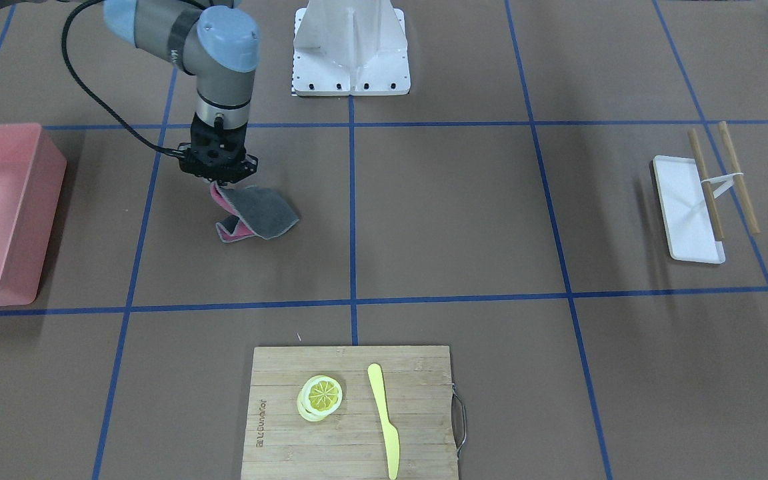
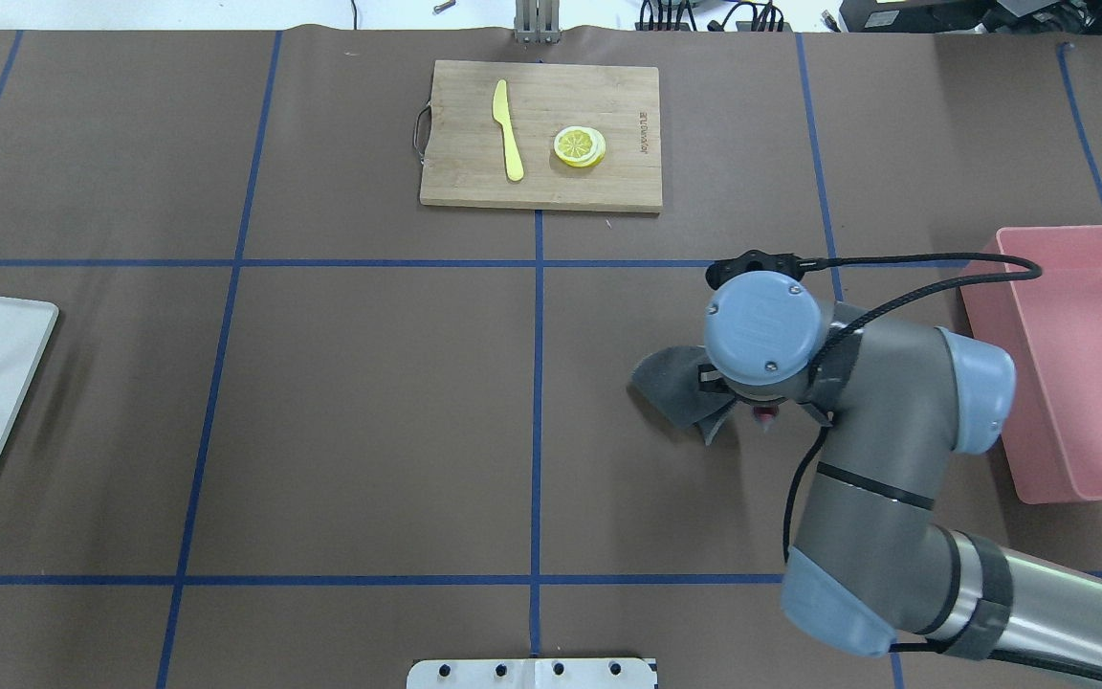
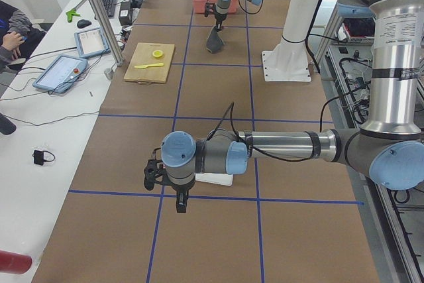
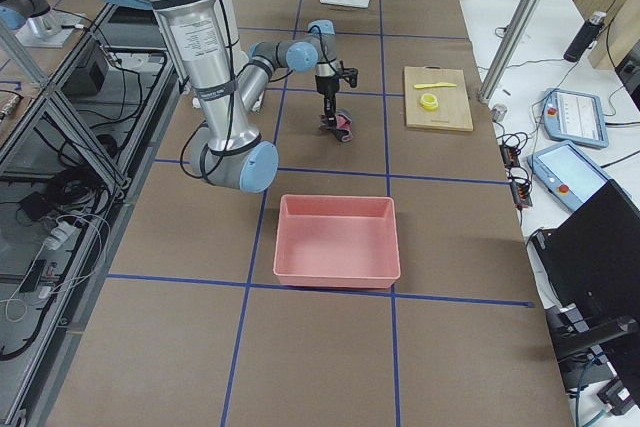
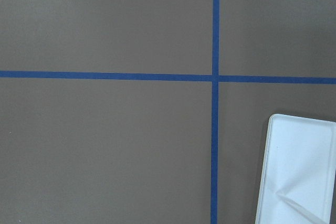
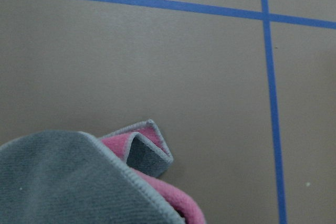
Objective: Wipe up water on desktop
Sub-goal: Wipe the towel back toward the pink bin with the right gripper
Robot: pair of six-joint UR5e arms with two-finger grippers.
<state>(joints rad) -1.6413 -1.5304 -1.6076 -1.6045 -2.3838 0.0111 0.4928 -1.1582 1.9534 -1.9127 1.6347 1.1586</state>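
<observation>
The desk (image 1: 457,220) is brown with thin blue lines (image 1: 352,213) in a grid. The cloth (image 1: 267,213) is grey on 1 side and pink on the other. At 9 o'clock the bin (image 1: 47,220) is pink. At 6 o'clock the board (image 1: 331,453) is pale striped wood, the knife (image 1: 384,417) yellow, the lemon (image 1: 323,395) yellow with a pale rim. At 3 o'clock the tray (image 1: 681,213) is white, the 2 sticks (image 1: 739,177) brown. The arm (image 1: 224,87) is grey with light blue caps.

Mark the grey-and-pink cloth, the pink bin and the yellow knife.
grey-and-pink cloth (image 1: 271,215): exterior front-facing view, on its grey upper face.
pink plastic bin (image 1: 36,220): exterior front-facing view, on its outer side wall.
yellow plastic knife (image 1: 379,393): exterior front-facing view, on its handle.
</observation>
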